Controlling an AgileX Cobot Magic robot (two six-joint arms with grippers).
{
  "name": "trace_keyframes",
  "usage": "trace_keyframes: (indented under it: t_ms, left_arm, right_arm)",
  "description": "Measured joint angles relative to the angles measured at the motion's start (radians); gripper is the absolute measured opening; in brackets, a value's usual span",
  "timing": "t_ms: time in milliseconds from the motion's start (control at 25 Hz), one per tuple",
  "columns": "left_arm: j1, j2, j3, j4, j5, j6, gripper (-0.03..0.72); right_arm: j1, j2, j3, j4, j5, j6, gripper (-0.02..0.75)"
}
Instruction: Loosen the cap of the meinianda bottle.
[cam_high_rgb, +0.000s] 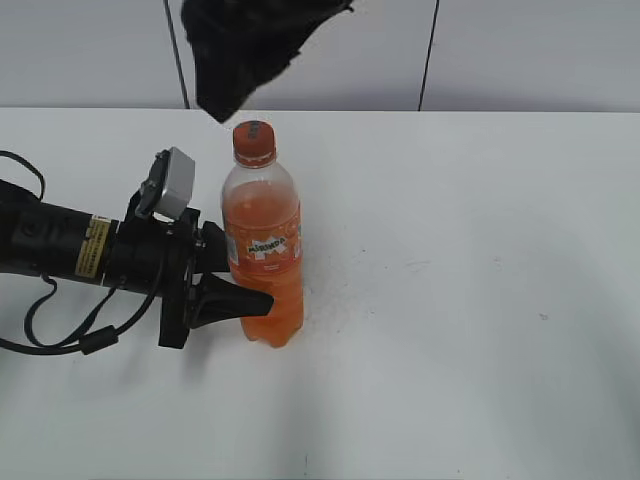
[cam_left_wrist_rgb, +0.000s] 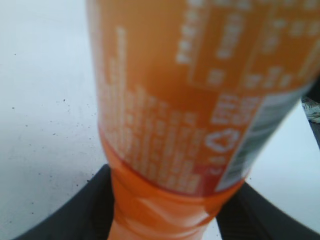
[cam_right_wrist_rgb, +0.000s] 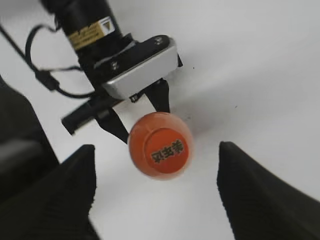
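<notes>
Left jaws: the left gripper is clenched around the lower body of the meinianda bottle, one finger in front of the bottle and one behind it, just below the label. The left wrist view shows dark pads on both sides of the bottle's narrowed base.

Right jaws: the right gripper hangs spread wide above the cap, its two dark fingers well apart from the cap and gripping nothing. In the exterior view only a blurred dark mass of this arm shows over the bottle.

Bottle position: it stands on the white table, left of centre, its base on the surface.

Axis and heading: the long axis looks vertical, cap up, label facing the exterior camera. In the right wrist view the printed top of the cap faces the camera.

Handling, body: judged nearly full, so fairly heavy; the thin clear plastic wall will likely dent under a hard squeeze, and the smooth label may slip.

Handling, cap: small, stiff, probably ridged at its side. The best hold seems to be on its opposite sides, centred over the neck.

Risk: if the lower grip gives, the bottle may turn with the cap instead of loosening.
</notes>
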Motion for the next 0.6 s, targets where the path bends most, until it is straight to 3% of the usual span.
trace_keyframes:
  t_ms: [120,200,600]
  left_arm:
    - [0.0,0.0,0.0,0.0,0.0,-0.001,0.369]
    - [0.0,0.0,0.0,0.0,0.0,-0.002,0.369]
    - [0.0,0.0,0.0,0.0,0.0,-0.003,0.369]
  right_arm:
    - [0.0,-0.008,-0.001,-0.016,0.0,0.377,0.56]
    - [0.0,-0.008,0.003,-0.03,0.0,0.506,0.55]
    - [0.0,0.054,0.037,-0.051,0.0,0.589,0.489]
